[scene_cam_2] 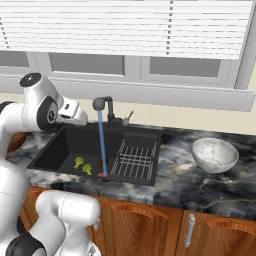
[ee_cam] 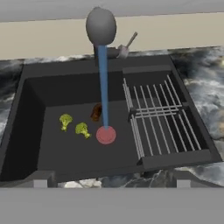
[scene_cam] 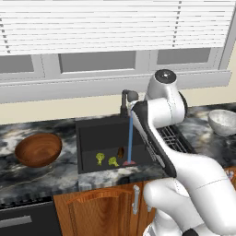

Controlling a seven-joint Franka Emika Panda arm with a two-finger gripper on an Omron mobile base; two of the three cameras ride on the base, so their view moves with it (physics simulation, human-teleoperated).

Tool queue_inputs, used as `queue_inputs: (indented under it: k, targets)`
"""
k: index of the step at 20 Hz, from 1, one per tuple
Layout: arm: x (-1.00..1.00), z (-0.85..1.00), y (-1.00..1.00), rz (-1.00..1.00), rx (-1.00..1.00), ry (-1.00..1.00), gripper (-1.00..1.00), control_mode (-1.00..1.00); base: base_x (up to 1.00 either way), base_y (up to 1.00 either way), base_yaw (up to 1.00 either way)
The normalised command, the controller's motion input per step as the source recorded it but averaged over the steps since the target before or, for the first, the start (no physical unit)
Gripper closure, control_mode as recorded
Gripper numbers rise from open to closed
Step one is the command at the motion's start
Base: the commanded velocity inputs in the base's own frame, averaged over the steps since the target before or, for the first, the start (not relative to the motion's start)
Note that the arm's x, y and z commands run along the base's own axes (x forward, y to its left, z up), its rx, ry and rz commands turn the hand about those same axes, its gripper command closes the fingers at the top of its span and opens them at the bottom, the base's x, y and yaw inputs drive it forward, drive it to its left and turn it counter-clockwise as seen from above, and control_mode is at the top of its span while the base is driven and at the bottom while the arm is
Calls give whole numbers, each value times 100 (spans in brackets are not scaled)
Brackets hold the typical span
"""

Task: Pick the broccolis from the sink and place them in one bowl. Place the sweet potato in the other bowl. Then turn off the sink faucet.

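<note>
Found a dark marbled bench running across the scene under a window with white blinds. Saw the sink, a deep black basin, sunk into that bench, with a grey wire rack laid across its 3 o'clock side in the hand view. Spotted the reddish-brown wooden bowl upright on the bench at 9 o'clock from the basin in the left base view, well apart from it. Spotted the pale speckled bowl upright on the bench at 3 o'clock from the basin in the right base view, likewise apart. Could make out nothing inside either bowl. Noted the dark grey faucet at the basin's 12 o'clock rim, its thin lever angled toward 1 o'clock, and a blue water stream dropping from its head to a reddish splash disc on the basin floor. Saw the tool poised above the basin's 6 o'clock rim, jaws spread wide with nothing between them. Found the sweet potato on the basin floor at 11 o'clock from the disc, just beside the stream. Found the first floret at 9 o'clock from the disc and the second floret just beyond it toward 10 o'clock, the two close together but not touching.
</note>
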Motion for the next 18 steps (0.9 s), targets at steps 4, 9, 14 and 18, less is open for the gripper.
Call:
queue_inputs:
  k: [4,9,14,18]
  targets:
    - [4,-45,31,-20,0,15,-100,-100,0,0,0]
    - [16,-51,12,-17,1,29,-100,-100,0,0,0]
    - [28,-51,0,-11,3,32,-100,-100,0,0,0]
    - [23,-46,1,-9,0,17,-100,-100,0,0,0]
